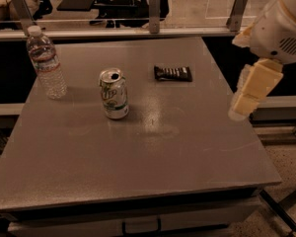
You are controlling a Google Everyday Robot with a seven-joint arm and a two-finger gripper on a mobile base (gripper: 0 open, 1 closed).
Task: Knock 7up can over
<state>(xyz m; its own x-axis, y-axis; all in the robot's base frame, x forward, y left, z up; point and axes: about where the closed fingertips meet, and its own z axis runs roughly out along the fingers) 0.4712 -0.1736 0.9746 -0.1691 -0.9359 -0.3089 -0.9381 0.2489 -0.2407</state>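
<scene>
The 7up can (113, 94) stands upright on the grey table (138, 152), left of the middle. It is white-silver with green lettering, and its top is opened. My gripper (250, 92) hangs from the cream arm (281, 26) at the right, above the table's right edge. It is well to the right of the can and does not touch it.
A clear plastic water bottle (46, 63) stands upright at the far left of the table. A flat dark snack bar wrapper (173, 73) lies behind and to the right of the can. A metal rail with posts (153, 14) runs behind the table.
</scene>
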